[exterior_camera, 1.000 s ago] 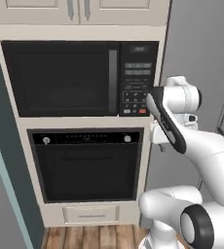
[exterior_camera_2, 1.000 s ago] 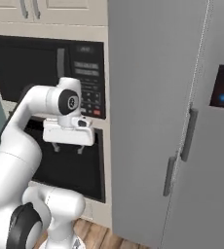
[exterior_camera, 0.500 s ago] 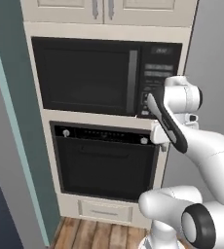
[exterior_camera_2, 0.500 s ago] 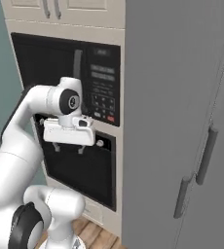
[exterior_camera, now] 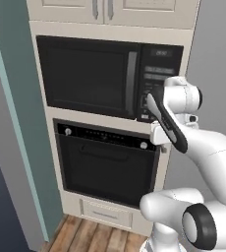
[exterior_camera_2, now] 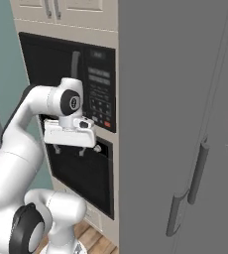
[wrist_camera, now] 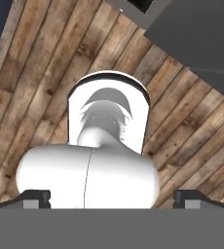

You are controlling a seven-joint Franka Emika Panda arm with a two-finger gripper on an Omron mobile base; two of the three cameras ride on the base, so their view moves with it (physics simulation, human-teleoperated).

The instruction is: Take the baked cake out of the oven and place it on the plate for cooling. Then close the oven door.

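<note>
The oven (exterior_camera: 107, 165) presents a smooth black face; the oven door (exterior_camera: 105, 172) carries a dark, glass-like window with slight sheen and a matt black bar handle (exterior_camera: 105, 153). The control strip bears a small white knob (exterior_camera: 143, 145) of plastic appearance. The microwave (exterior_camera: 110, 78) above is likewise smooth black with a faintly glossy door. Cabinet surround (exterior_camera: 51, 147) is cream, matt, painted. Refrigerator (exterior_camera_2: 185, 124) panels are flat matt grey with metallic-looking handles. Floor (wrist_camera: 31, 73) is brown wood planking, grained and knotted.
</note>
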